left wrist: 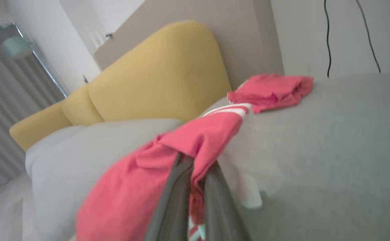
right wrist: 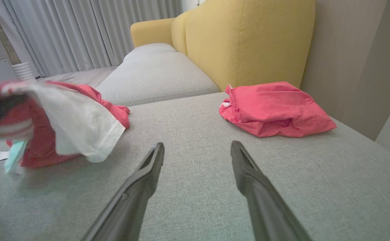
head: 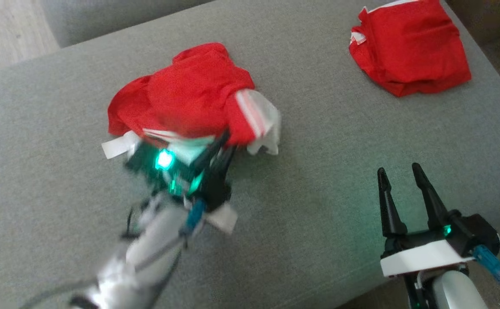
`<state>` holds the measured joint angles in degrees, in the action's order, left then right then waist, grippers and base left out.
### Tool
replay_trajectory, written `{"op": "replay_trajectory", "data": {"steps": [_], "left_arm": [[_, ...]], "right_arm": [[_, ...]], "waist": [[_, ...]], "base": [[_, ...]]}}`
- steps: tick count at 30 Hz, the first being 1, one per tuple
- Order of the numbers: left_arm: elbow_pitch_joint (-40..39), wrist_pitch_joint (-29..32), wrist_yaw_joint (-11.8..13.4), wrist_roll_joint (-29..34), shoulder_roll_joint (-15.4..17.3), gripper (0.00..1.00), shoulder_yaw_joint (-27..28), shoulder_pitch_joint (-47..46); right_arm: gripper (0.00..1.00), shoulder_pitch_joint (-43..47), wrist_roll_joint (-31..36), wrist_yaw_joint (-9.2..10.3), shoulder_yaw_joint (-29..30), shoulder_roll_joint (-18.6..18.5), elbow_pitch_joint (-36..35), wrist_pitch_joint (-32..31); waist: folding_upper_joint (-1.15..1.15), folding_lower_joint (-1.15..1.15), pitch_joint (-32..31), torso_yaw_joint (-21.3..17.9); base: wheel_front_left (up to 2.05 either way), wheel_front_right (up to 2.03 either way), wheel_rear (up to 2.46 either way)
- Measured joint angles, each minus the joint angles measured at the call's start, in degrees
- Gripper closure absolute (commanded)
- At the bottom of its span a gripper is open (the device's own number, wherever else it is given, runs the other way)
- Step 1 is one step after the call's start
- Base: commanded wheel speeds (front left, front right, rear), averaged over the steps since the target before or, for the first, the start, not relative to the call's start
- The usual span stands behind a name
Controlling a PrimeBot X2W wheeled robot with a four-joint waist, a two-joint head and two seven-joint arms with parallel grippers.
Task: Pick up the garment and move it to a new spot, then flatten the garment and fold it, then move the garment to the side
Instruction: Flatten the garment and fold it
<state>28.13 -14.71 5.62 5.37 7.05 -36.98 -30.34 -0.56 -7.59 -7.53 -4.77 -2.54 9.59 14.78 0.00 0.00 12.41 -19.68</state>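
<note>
- The left pincer (left wrist: 195, 164) is nearest in its own wrist view: its two dark fingers (left wrist: 171, 201) lie close together, clamped on a fold of the garment (head: 189, 94).
- The garment is red with white striped trim and a white panel. It sits bunched at the left pincer's tips and just beyond them on the grey cushion (head: 318, 184). Its near edge is caught between the fingers, and the cloth there is blurred.
- The white panel hangs on the side of the bundle facing the right pincer (head: 398, 169).
- The right pincer stands wide open with nothing between its fingers. It hovers low over bare cushion, well apart from the garment.
- A folded red garment (head: 408, 47) lies ahead of the right pincer and slightly to its right, far from the left one.
- Beyond it, seen from the right wrist, rises a yellow backrest (right wrist: 248, 40), with grey curtains (right wrist: 81, 33) further off to the left.
- Two dark cables (left wrist: 327, 40) hang on the wall past the folded piece in the left wrist view.
</note>
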Motion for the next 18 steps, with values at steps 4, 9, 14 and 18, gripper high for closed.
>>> {"op": "replay_trajectory", "data": {"steps": [4, 9, 14, 18], "left_arm": [[-0.23, -0.01, -4.83, -0.86, -0.02, 1.0, 0.26, -12.28], [0.94, -0.05, -7.75, -3.09, -0.35, 1.0, 3.98, -26.4], [1.23, -0.08, -8.76, -5.93, 0.22, 1.0, 8.36, -35.6], [1.77, 2.55, -10.54, -12.25, 1.94, 1.0, 10.47, -27.18]], "right_arm": [[0.0, -0.02, -0.07, 0.0, -0.94, 0.0, 0.12, 0.0], [0.0, -0.02, -0.76, 0.0, -1.97, 0.0, 0.15, 0.0], [0.0, 0.05, -1.0, 0.0, -1.6, -0.01, 0.12, 0.0], [0.0, 0.47, -1.0, 0.0, -0.48, -0.02, 0.07, 0.0]], "waist": [[0.0, 0.0, -1.32, 0.52], [0.0, 0.0, -2.43, 0.58], [0.0, -0.01, -3.62, 1.52], [0.0, -0.01, -4.12, 3.27]], "base": [[0.0, 0.0, 0.0], [0.0, 0.0, 0.0], [0.0, 0.0, 0.0], [0.0, 0.0, 0.0]]}}
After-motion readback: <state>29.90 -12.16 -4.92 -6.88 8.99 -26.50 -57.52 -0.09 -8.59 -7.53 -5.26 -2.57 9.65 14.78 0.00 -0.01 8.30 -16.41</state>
